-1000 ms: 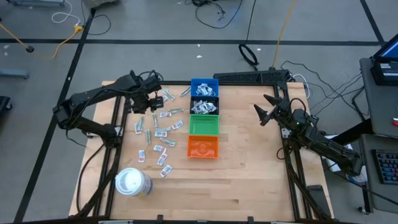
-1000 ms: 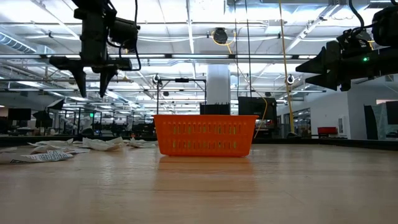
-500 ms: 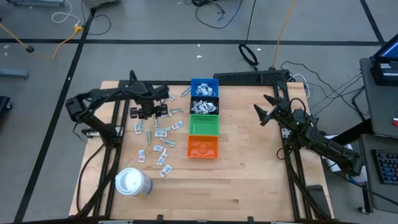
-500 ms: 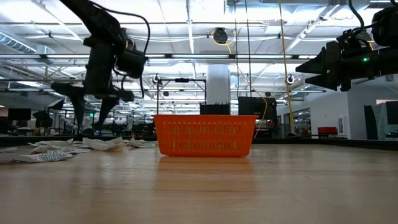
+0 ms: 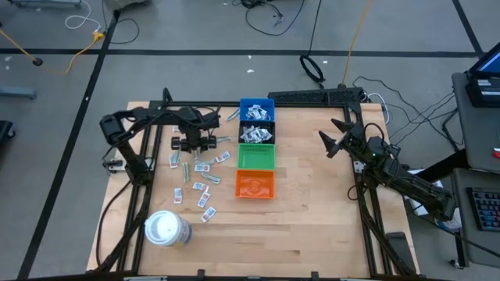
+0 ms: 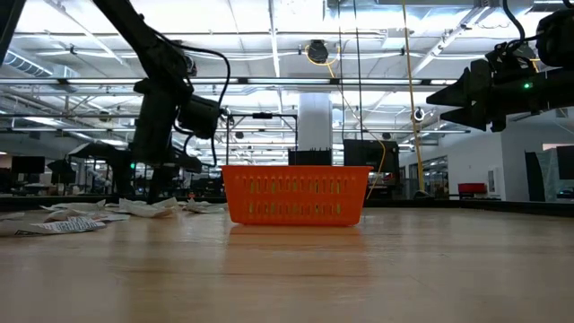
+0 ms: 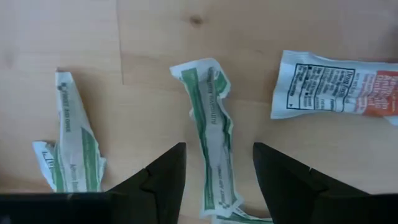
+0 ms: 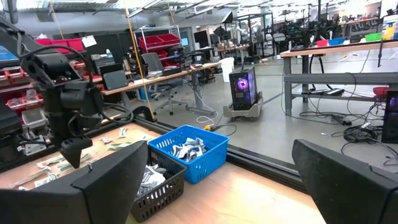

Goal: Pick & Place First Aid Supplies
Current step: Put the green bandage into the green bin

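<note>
The first aid supplies are small flat packets scattered on the table's left half [image 5: 199, 168], left of the bins. My left gripper [image 5: 192, 144] is open and hangs low over them. In the left wrist view its fingers [image 7: 217, 149] stand on either side of a crumpled green-striped white wrapper [image 7: 210, 134] that lies flat on the wood; they do not touch it. A second green-striped wrapper [image 7: 69, 149] and a white packet with black and orange print [image 7: 336, 90] lie beside it. My right gripper [image 5: 331, 142] waits open above the table's right side.
A column of small bins stands mid-table: blue [image 5: 256, 108], black with packets inside [image 5: 256, 133], green [image 5: 256, 158], orange [image 5: 255, 185]. A large white tub [image 5: 166, 229] sits near the left front corner. Bare wood lies between the bins and the right arm.
My left gripper has come down from well above the table to just over the scattered packets, shifting toward the near edge and a little toward the bins. It has stayed open. The packets and my right arm have not moved.
</note>
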`<state>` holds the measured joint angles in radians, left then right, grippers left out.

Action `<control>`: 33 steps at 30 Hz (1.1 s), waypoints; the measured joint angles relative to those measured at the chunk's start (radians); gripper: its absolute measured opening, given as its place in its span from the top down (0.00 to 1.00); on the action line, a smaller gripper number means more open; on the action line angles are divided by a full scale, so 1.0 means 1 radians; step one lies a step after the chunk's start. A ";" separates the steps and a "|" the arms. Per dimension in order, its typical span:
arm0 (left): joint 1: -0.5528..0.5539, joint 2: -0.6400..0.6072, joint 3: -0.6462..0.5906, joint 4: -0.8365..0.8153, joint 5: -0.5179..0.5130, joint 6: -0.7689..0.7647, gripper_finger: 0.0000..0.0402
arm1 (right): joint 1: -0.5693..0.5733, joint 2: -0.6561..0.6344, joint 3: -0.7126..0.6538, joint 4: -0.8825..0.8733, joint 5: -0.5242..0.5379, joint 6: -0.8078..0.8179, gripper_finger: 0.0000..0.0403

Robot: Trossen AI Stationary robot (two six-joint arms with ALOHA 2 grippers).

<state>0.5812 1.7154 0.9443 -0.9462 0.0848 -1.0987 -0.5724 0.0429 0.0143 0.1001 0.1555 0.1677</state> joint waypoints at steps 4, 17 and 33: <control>-0.005 0.000 0.000 0.006 0.008 0.005 0.56 | 0.000 0.000 0.000 0.000 0.000 0.000 0.02; -0.021 -0.001 0.000 0.007 0.027 0.124 0.97 | 0.000 0.000 0.000 0.000 0.000 0.000 0.02; -0.023 -0.100 0.063 -0.096 -0.004 0.637 0.99 | 0.000 0.000 0.000 0.000 0.000 0.000 0.02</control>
<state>0.5587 1.6155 1.0076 -1.0421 0.0809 -0.4620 -0.5724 0.0433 0.0143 0.1001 0.1555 0.1680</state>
